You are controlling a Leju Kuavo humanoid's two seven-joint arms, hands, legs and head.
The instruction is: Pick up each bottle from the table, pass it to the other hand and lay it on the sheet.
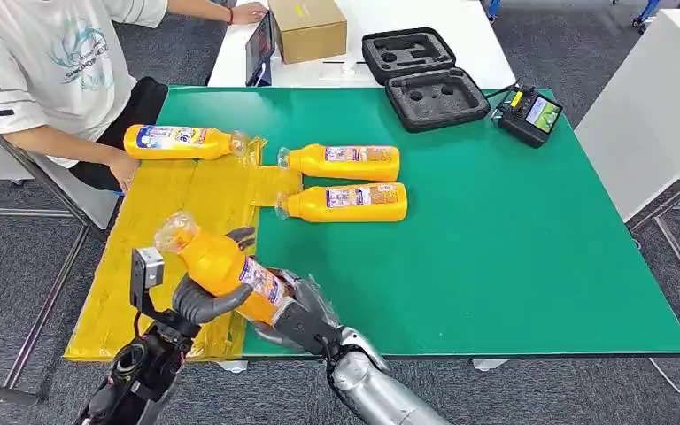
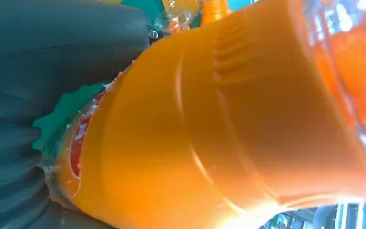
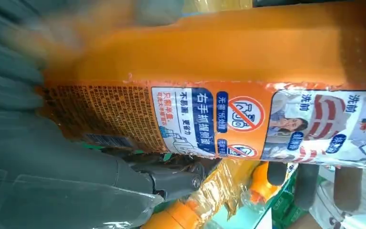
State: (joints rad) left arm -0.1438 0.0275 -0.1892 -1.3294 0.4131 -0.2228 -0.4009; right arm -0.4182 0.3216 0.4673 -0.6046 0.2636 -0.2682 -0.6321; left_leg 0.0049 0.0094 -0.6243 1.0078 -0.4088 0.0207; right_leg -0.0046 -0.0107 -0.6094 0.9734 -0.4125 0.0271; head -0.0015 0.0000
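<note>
The orange bottle (image 1: 221, 264) is sitting in the lower left of the frame, tilted, cap toward the upper left. The left hand (image 1: 202, 299) and the right hand (image 1: 305, 314) are both gripping it above the edge of the yellow sheet (image 1: 155, 221). Three more bottles (image 1: 345, 162) are lying higher up, near a person's hand (image 1: 124, 168).

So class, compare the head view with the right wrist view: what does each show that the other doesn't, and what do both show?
Head view alone: a black case, a cardboard box, a handheld controller, and a person's hand on another bottle lying on the yellow sheet.

Right wrist view alone: the held bottle's label close up, with printed text and warning symbols.

Both: the held orange bottle, with the left hand and right hand on it.
</note>
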